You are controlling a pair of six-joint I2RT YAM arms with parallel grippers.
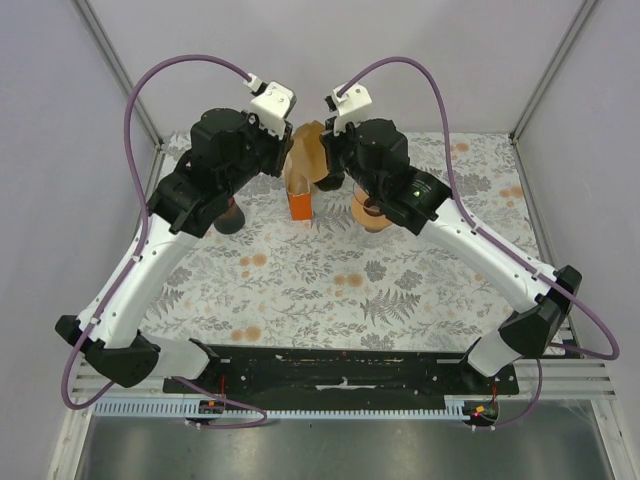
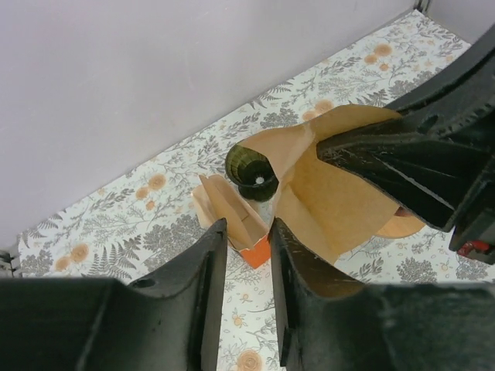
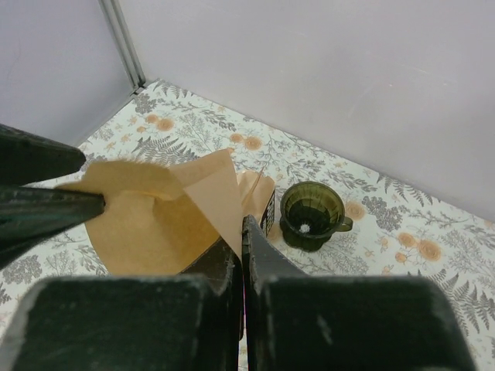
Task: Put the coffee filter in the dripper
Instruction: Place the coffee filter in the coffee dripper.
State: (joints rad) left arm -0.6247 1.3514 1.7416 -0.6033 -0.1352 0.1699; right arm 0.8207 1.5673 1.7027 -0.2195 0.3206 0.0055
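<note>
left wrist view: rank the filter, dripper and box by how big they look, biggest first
1. filter, clearly the largest; it is held up nearer the camera.
2. box, partly hidden.
3. dripper, which looks close to the box in size, so the order of these two is unsure.

Brown coffee filter (image 2: 332, 193) (in right gripper (image 2: 320, 151)) beside green dripper (image 2: 251, 171)
</note>
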